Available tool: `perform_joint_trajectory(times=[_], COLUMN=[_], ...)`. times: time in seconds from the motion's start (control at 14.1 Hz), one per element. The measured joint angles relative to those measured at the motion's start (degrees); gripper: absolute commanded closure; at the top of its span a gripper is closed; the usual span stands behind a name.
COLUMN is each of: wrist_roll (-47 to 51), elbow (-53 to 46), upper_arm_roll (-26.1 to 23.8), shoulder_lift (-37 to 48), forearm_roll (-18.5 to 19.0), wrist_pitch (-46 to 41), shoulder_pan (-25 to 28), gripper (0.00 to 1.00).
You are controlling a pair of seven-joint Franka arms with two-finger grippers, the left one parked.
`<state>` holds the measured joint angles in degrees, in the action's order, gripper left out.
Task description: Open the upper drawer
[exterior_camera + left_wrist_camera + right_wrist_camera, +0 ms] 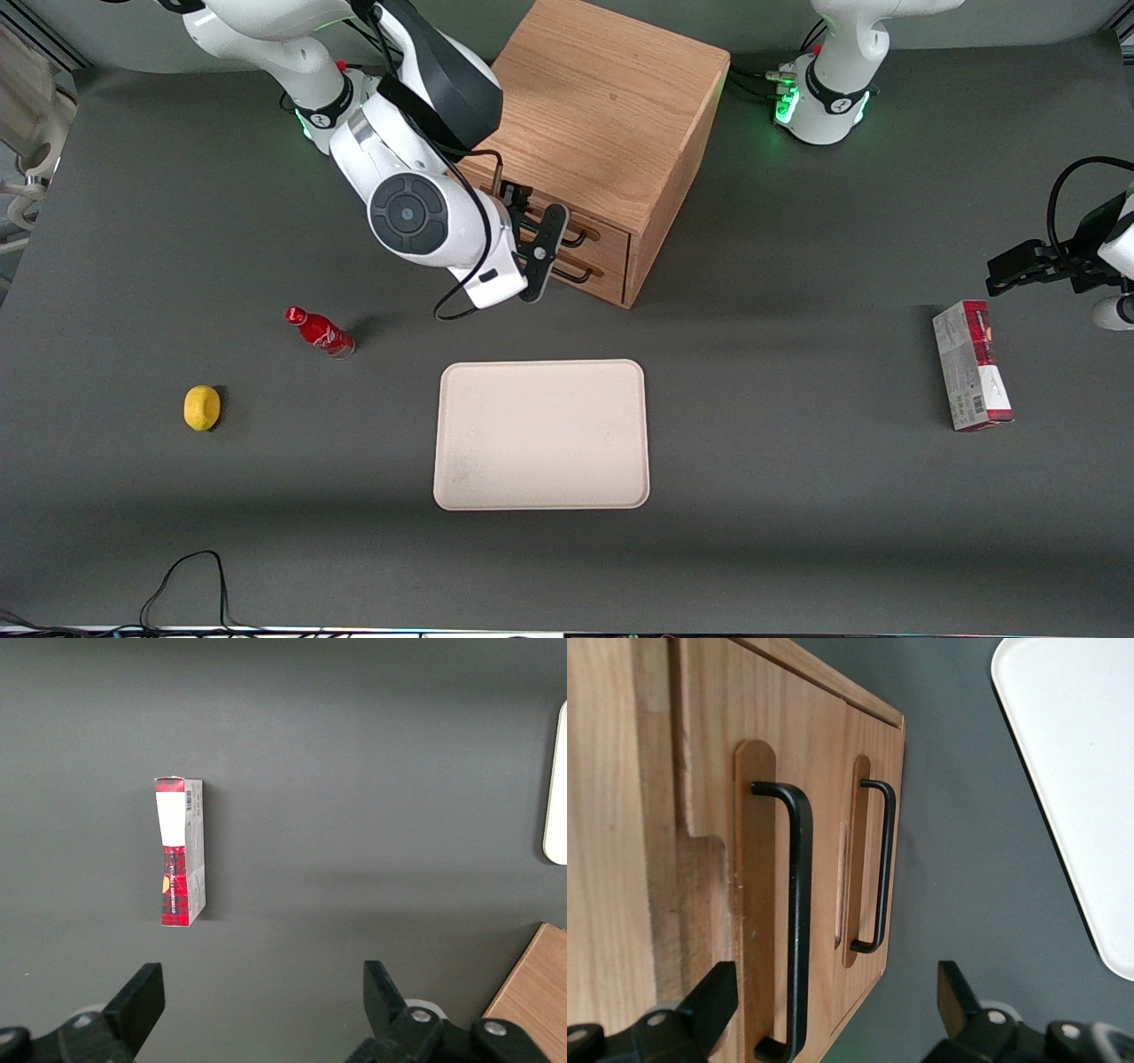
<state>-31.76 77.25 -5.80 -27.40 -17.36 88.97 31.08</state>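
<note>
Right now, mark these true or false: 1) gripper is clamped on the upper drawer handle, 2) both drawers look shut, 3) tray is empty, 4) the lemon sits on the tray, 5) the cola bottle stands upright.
1) False. The gripper hovers in front of the upper drawer, fingers spread, handle ungrasped.
2) True. The lower drawer also sits flush with the cabinet.
3) True. The tray holds nothing.
4) False. The lemon lies on the table, toward the working arm's end.
5) False. The red cola bottle lies on its side.

Bright even light, soft shadows, sharp
</note>
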Motion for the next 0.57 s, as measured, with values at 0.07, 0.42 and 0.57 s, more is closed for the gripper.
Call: perform_joint_trajectory(times=[0.07, 0.42, 0.57], wrist_roll=[-0.01, -0.02, -0.05], elbow=[0.0, 1.08, 2.29], upper_arm_roll=[0.0, 0.0, 0.0], shoulder_lift=[-0.24, -0.84, -0.98], forearm_roll=[0.0, -1.57, -2.06], wrist_pitch=[0.0, 0.67, 1.5], shoulder_pan=[0.0, 0.0, 0.02], gripper=[0.0, 0.0, 0.0])
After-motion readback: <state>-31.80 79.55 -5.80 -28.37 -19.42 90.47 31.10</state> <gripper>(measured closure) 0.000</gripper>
